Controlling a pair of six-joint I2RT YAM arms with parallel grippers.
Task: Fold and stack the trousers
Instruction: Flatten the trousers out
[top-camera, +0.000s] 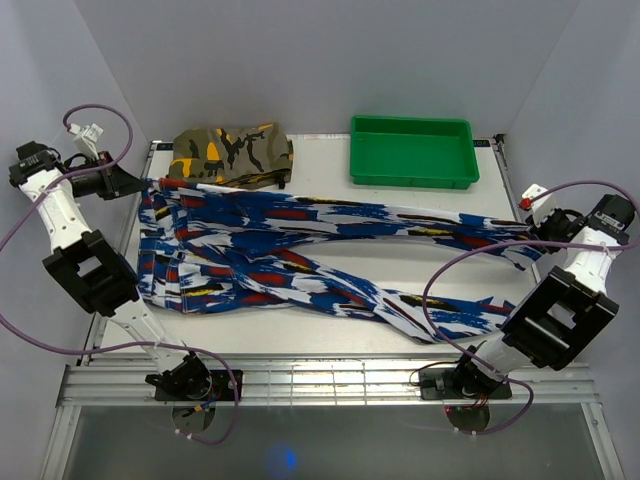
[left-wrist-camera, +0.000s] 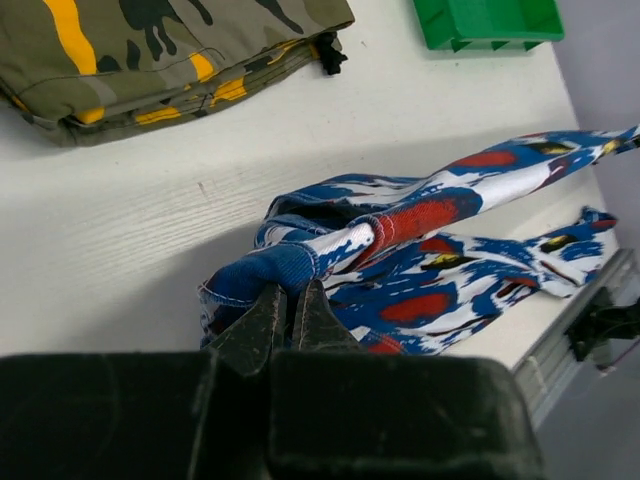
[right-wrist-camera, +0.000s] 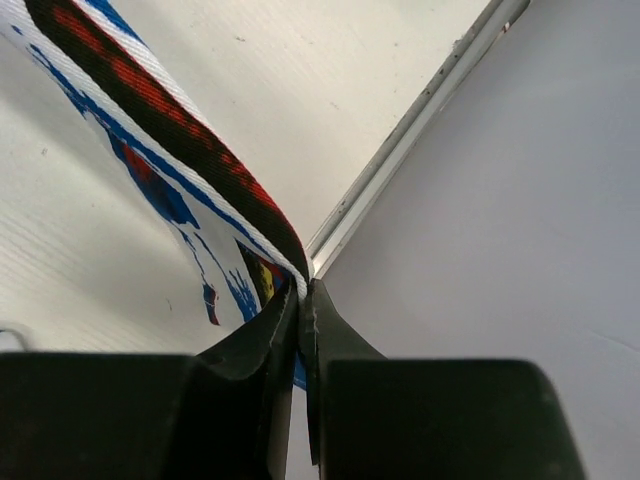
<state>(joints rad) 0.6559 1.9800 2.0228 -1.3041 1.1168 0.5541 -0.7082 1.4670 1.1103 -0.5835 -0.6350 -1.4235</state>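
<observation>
The trousers (top-camera: 300, 250) span the table (top-camera: 320, 195) from far-left corner to right edge. The left gripper (left-wrist-camera: 290, 305) pinches the waistband, the right gripper (right-wrist-camera: 303, 292) a hem (both tight). This looks like straightening; next they need laying flat.

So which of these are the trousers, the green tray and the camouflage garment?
trousers (top-camera: 250, 245): top view, on the wide part where the legs meet.
green tray (top-camera: 410, 150): top view, on its bare floor.
camouflage garment (top-camera: 230, 152): top view, on the middle of its folded top.
</observation>
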